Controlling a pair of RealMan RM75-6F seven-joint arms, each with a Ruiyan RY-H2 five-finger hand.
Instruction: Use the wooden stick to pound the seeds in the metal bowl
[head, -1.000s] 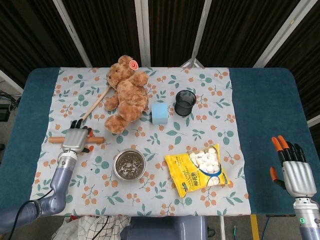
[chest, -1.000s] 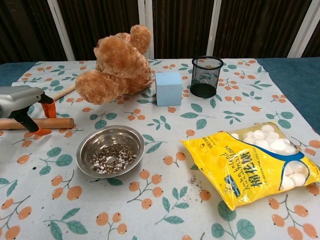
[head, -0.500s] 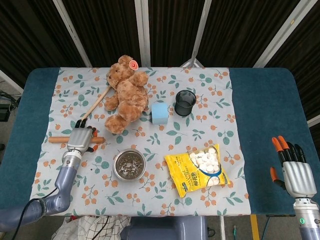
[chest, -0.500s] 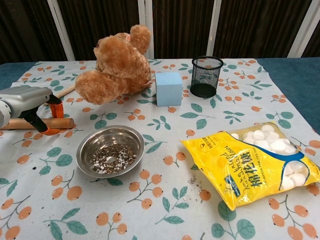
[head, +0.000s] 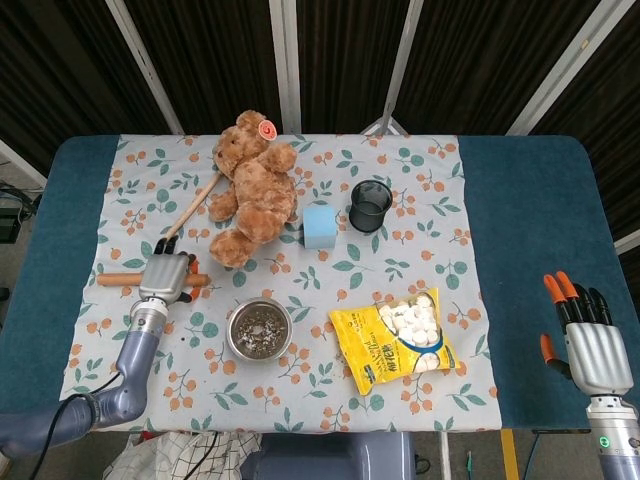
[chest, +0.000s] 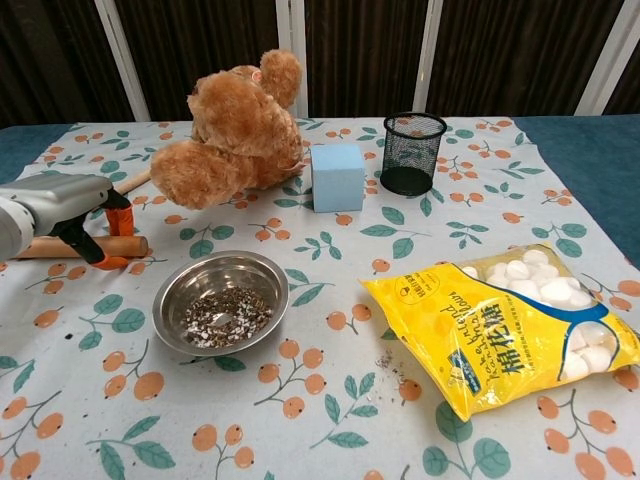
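The wooden stick (head: 118, 280) (chest: 60, 247) lies flat on the flowered cloth at the left, running left to right. My left hand (head: 168, 274) (chest: 68, 203) hovers over its right half, fingers pointing down on either side of it; no grip shows. The metal bowl (head: 259, 347) (chest: 172, 290) with crushed seeds (head: 258, 326) (chest: 226, 317) stands just right of and nearer than the stick. My right hand (head: 590, 345) hangs open over the table's near right corner, holding nothing.
A brown teddy bear (head: 255, 185) (chest: 235, 125) lies behind the stick, with a thin dowel (head: 195, 203) beside it. A blue block (head: 320, 227) (chest: 337, 176), a black mesh cup (head: 370, 205) (chest: 412, 152) and a yellow marshmallow bag (head: 400, 335) (chest: 510, 335) sit to the right.
My left hand has slid rightward along the stick, toward the bowl. The stick, the bowl and the right hand have stayed where they were.
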